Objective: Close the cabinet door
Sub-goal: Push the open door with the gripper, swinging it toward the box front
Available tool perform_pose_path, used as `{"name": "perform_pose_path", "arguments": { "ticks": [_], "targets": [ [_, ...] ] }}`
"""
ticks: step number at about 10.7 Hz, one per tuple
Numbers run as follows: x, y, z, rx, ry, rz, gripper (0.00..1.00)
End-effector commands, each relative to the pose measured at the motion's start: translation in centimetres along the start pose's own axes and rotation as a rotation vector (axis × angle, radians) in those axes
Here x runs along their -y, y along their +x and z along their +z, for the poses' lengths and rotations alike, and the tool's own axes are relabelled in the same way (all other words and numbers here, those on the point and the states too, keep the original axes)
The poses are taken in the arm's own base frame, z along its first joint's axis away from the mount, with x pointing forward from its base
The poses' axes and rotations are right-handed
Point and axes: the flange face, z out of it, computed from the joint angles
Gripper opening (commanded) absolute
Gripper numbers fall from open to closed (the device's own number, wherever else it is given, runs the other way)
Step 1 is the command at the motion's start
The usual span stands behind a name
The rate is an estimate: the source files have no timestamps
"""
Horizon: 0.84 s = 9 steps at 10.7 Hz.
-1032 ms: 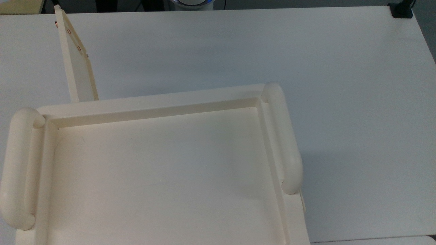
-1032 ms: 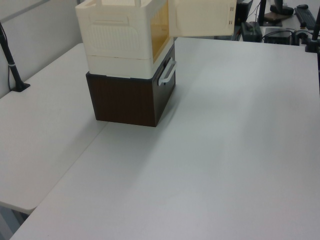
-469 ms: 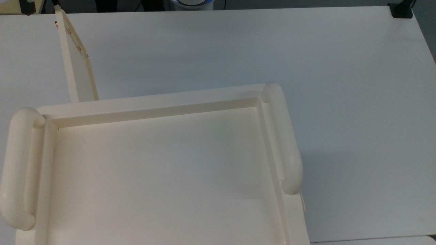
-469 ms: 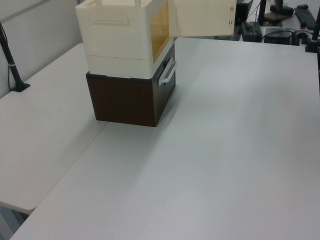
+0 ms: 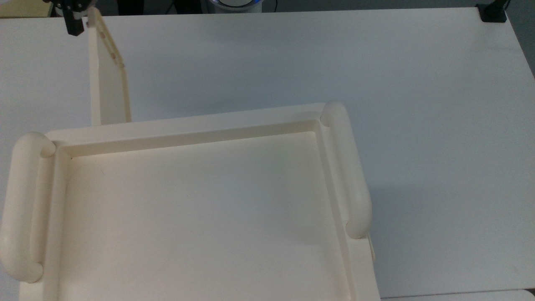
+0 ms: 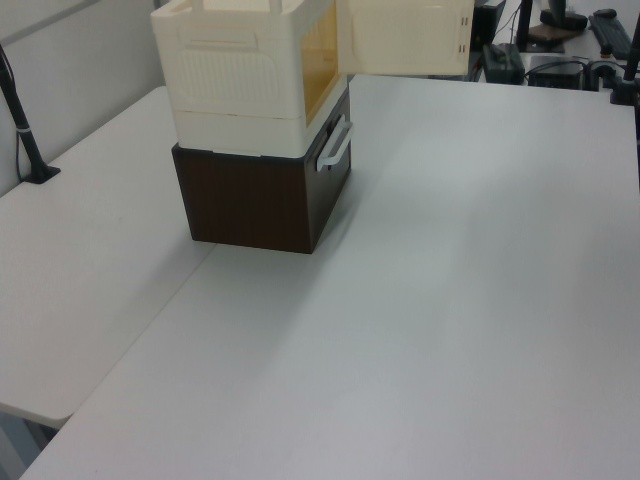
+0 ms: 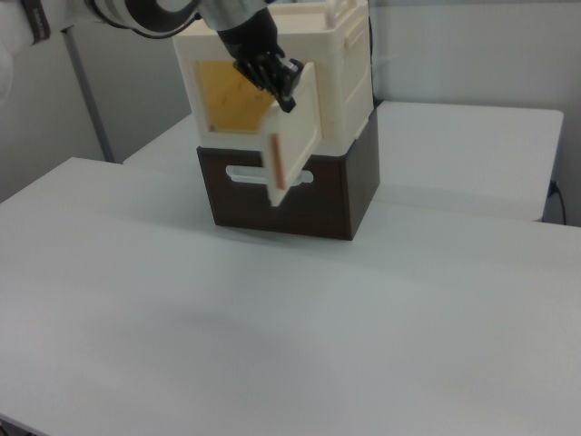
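Note:
The cabinet [image 5: 200, 209] is a cream plastic unit with a recessed top and two rounded side handles; it also appears as the cabinet [image 6: 240, 70] and the cabinet [image 7: 340, 64]. Its orange-tinted inside is open to view. The cabinet door [image 5: 108, 79] stands swung out from the front at the top view's left, with small copper fittings along its free edge. It is also visible as the cabinet door [image 6: 405, 35] and the cabinet door [image 7: 298, 127]. My gripper [image 5: 76, 19] is against the door's outer end, on the top view's left side of it. In the right view, the gripper [image 7: 281, 84] touches the door's upper edge.
The cabinet sits on a dark brown box [image 6: 260, 195] with a pale drawer handle [image 6: 335, 145]. White tables [image 5: 334, 62] spread widely around it. A black clamp [image 5: 493, 12] sits at the top view's far right corner, and a black post [image 6: 25, 130] stands at the left view's left.
My gripper has come into the top view at the door's outer end. The door has swung slightly toward the top view's right.

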Motion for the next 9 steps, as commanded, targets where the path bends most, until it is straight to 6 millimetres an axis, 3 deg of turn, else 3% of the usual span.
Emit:
{"name": "perform_pose_path", "arguments": {
  "ticks": [1, 3, 6, 9],
  "targets": [
    [4.6, -1.2, 0.3, 0.070, 0.065, -0.071, 0.00],
    [8.2, -1.4, 0.6, 0.070, 0.107, -0.115, 0.00],
    [14.4, -0.2, 3.9, -0.034, 0.179, -0.170, 0.00],
    [16.5, 1.4, 6.0, -0.175, 0.207, -0.167, 0.00]
  ]
}}
